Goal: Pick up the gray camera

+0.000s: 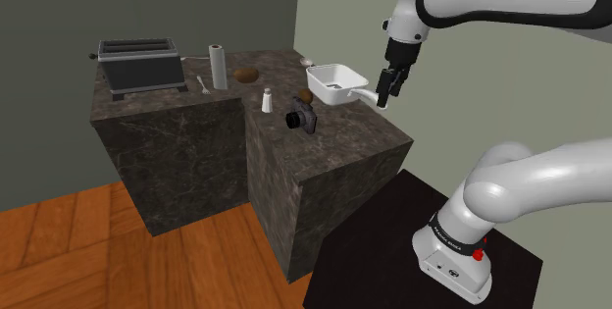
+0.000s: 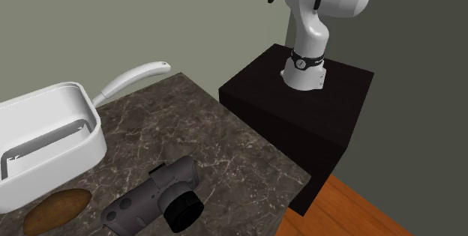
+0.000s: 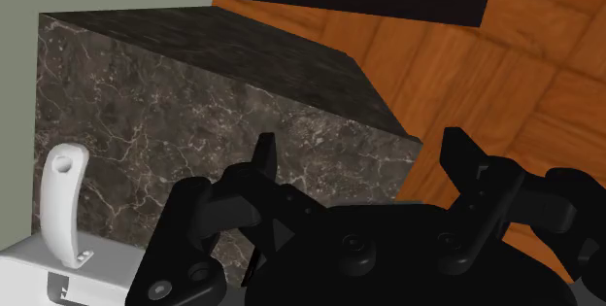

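The gray camera (image 1: 302,118) lies on the dark marble counter (image 1: 343,145), its black lens pointing toward the counter's front. In the second exterior view the camera (image 2: 154,199) rests near the counter's near edge, lens (image 2: 182,212) up front. My gripper (image 1: 389,89) hangs open in the air above the counter's front corner, to the right of the camera and well above it. In the wrist view my gripper (image 3: 359,149) has its fingers (image 3: 264,153) standing apart with nothing between them, over the counter's corner.
A white pan (image 1: 331,83) sits behind the camera, its handle (image 3: 66,207) toward the gripper. A brown lump (image 2: 56,210) lies beside the camera. A shaker (image 1: 266,99), paper roll (image 1: 218,66), fork (image 1: 204,85) and toaster (image 1: 142,65) stand further left. The black stand (image 2: 300,100) borders the counter.
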### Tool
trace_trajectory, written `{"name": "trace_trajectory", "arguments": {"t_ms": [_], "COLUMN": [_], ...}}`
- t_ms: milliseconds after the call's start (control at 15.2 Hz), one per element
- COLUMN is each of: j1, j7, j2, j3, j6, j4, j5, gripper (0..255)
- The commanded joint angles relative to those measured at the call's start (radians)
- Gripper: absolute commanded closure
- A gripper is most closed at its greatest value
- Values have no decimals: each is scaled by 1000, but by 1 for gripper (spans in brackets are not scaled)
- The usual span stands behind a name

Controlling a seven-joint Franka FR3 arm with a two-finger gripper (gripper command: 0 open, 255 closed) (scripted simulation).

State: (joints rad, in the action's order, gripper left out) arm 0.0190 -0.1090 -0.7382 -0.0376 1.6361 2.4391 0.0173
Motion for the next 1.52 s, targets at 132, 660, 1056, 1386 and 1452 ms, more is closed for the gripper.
{"name": "trace_trajectory", "arguments": {"t_ms": [132, 660, 1056, 1386, 1452], "j1": [-8, -43, -64, -75, -76], "j7": [32, 156, 246, 316, 330], "j2": [73, 381, 615, 807, 845], "j3": [-10, -40, -47, -40, -38], "j6": [59, 256, 354, 400, 406], "j4": [-16, -136, -279, -430, -464], "j5": [7, 13, 1, -13, -15], "gripper": [0, 0, 0, 0, 0]}}
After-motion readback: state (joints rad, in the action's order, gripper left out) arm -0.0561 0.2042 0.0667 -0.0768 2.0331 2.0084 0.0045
